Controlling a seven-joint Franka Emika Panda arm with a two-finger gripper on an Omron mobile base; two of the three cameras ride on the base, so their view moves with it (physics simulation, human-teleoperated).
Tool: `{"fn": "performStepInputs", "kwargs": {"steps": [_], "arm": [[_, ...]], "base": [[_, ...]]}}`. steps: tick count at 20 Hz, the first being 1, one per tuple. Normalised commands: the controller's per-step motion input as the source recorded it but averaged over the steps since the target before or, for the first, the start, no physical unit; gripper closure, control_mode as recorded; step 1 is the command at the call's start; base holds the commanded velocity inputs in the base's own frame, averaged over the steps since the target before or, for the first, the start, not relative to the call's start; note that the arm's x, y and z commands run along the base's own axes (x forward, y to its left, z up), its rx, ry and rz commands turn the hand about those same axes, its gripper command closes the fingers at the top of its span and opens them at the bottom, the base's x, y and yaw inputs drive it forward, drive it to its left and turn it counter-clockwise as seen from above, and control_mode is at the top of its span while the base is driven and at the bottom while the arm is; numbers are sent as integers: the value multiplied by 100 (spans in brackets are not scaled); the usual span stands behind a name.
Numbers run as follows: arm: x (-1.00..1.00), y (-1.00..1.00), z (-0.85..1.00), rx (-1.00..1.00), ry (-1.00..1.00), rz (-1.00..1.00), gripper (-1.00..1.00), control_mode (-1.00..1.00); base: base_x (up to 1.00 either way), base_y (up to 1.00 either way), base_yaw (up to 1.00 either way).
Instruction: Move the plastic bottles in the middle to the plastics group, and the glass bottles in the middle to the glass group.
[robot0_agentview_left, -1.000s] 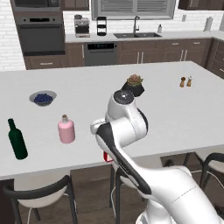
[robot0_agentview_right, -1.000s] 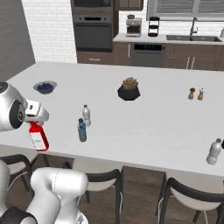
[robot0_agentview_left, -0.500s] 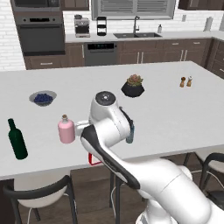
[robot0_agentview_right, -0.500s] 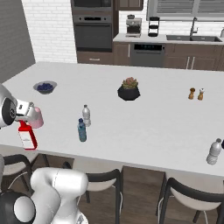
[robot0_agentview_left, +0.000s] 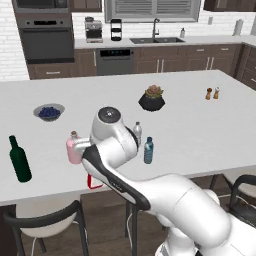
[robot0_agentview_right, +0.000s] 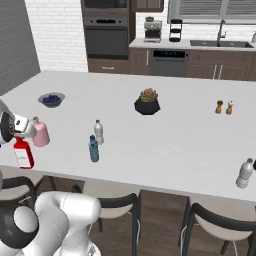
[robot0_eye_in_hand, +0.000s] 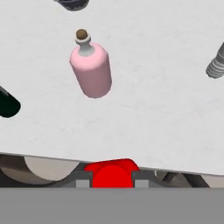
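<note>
**Red glass bottle in grip at the counter's near edge; 2 plastic bottles not yet moved**

The gripper is clamped on the red bottle; at the bottom centre of the hand view the bottle's red top sits tight between the 2 finger tips. In the right base view, at the far left of the frame, the bottle hangs upright at the near edge of the counter, just beside and below the pink bottle. In the left base view only a red sliver shows, low and left of centre, under the arm.

Progress, as a judgement: the glass bottle is lifted and carried close to its group but not yet set down. The pink bottle and the dark green wine bottle stand at the left of the left base view, well apart from each other, with bare counter between them.

Outstanding: the clear bottle with grey cap and the blue-tinted bottle stand just beside each other at mid-counter. A grey-capped bottle, apparently the plastics group, stands at the far right edge of the right base view, well apart from them.

Surroundings: bowl of blueberries, potted plant, shakers, chair backs below the counter edge. The pink bottle is the nearest obstruction to placement.
</note>
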Motion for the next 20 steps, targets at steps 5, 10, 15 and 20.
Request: {"fn": "performStepInputs", "kwargs": {"steps": [5,10,15,20], "arm": [[9,57,-9,6,0,4,100,-100],[28,45,-2,4,0,4,100,-100],[21,16,2,0,-1,0,100,-100],[30,11,0,0,0,0,100,-100]], "base": [[0,0,0],[0,0,0],[0,0,0],[0,0,0]]}}
